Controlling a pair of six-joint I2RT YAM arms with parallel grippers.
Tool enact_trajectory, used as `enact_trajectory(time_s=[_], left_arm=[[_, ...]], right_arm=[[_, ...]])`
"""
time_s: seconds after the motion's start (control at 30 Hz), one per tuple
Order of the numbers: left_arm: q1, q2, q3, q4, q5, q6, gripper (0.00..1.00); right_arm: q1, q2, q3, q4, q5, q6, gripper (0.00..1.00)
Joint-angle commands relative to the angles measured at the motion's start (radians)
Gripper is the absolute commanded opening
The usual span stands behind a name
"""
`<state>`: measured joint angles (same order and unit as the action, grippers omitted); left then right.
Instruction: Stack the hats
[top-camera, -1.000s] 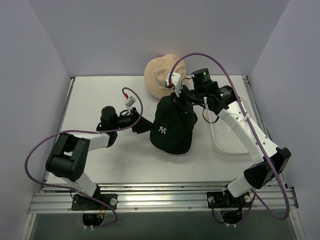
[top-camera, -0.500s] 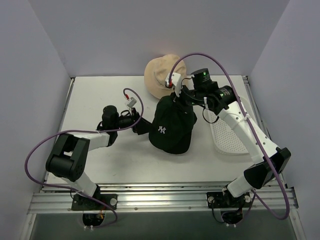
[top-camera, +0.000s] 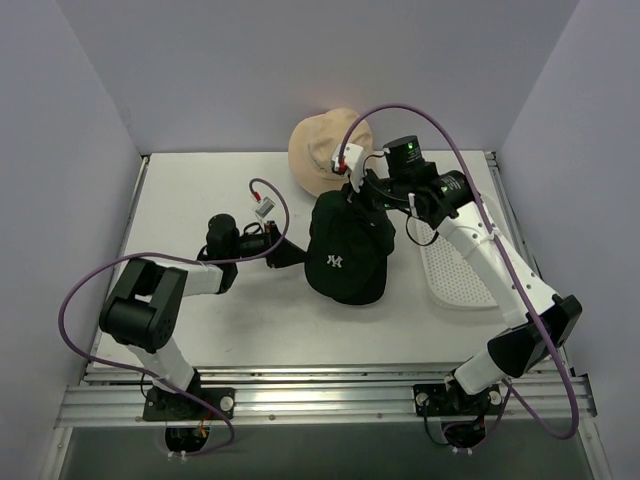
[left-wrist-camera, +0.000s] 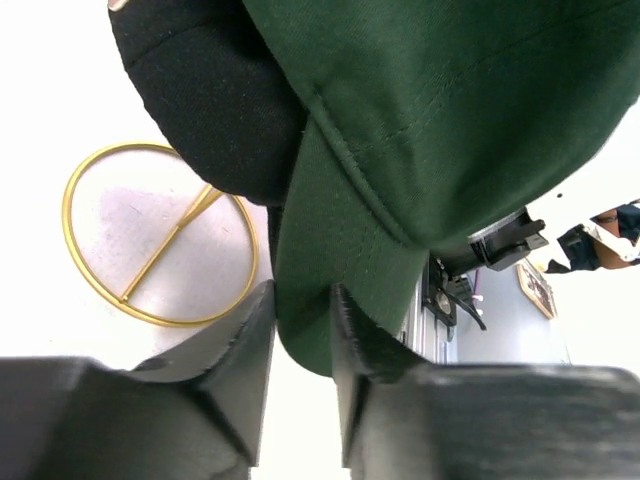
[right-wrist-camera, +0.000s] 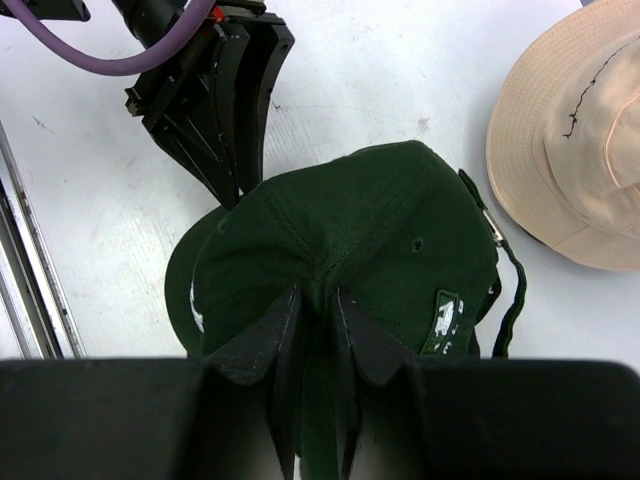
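My grippers hold up a dark green baseball cap (top-camera: 345, 268), whose white logo shows at the front. My right gripper (right-wrist-camera: 318, 300) is shut on a fold of the green hat's crown; in the top view it (top-camera: 352, 198) is at the hat's far side. My left gripper (left-wrist-camera: 302, 300) is closing on the green hat's brim (left-wrist-camera: 330, 250); in the top view it (top-camera: 290, 252) is at the hat's left edge. A tan bucket hat (top-camera: 322, 150) lies behind. I cannot pick out a pink hat.
A gold wire frame (left-wrist-camera: 165, 250) lies on the table under the cap, by my left fingers. A white perforated tray (top-camera: 455, 270) lies to the right of the hats. Walls close in the table on the left, far and right sides.
The green cap has shifted slightly to the right and away from the near edge. My left arm has come down a little. My left gripper has closed further; my right grip is unchanged.
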<state>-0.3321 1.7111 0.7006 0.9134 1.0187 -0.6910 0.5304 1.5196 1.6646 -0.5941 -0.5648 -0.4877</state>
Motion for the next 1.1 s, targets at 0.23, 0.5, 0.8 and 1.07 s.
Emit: enact_trajectory(time_s=[0.23,0.5,0.8,1.07], left_arm=[[-0.004,-0.154,-0.018,-0.111,-0.042,0.088,0.02],[-0.027,-0.223,-0.064,-0.113,-0.072,0.074,0.02],[-0.136,-0.249,-0.092,-0.088,-0.155,0.056,0.02],[-0.211,-0.289,-0.127,-0.093,-0.258,0.068,0.03]], right_arm=[[0.002,-0.015,0.046,0.05,0.04,0.087,0.0],[0.003,-0.052,0.05,0.08,0.066,0.152,0.0],[0.014,-0.07,0.106,0.077,0.154,0.176,0.0],[0.016,-0.049,0.118,0.068,0.16,0.143,0.01]])
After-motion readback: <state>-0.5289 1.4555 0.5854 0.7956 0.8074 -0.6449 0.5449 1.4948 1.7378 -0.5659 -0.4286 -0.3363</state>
